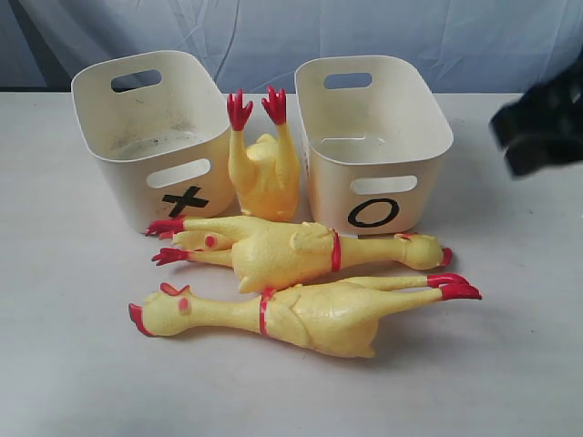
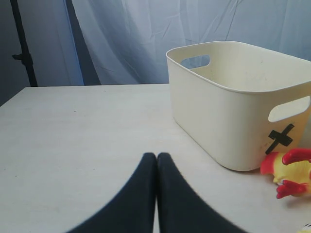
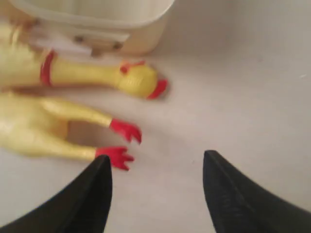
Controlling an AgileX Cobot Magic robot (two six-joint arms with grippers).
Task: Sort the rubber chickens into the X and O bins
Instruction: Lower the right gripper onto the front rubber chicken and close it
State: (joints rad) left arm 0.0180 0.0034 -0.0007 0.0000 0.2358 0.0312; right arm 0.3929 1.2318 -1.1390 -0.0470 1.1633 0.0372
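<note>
You are at the very start. No chicken is in a bin yet, so the job now is to go and get the first one.

Closest to the front of the table [image 1: 73,382] lies a whole chicken [image 1: 301,314]. It is flat on its side, with its head to the left and its red feet [image 1: 455,289] pointing right. Your right gripper [image 3: 158,196] has its two fingers wide apart with nothing between them. In the right wrist view those red feet sit just ahead of one finger, off to the side and not in the gap. So the gripper is near this chicken but not lined up with it and not touching it. In the exterior view it hangs in the air over at the right.

I think your next move is to shift over until the legs sit in the gap, go down, then squeeze. The legs are thin and bendy, so a grab further up may hold better.

Right behind lies the second whole chicken [image 1: 291,250], turned the other way and seeming to touch the first. Farther back a third whole chicken stands feet up between the X bin [image 1: 100,100] and the O bin [image 1: 428,118]. Both bins look empty. Your left gripper [image 2: 156,194] sits by the X bin, fingers pressed together, holding nothing.
</note>
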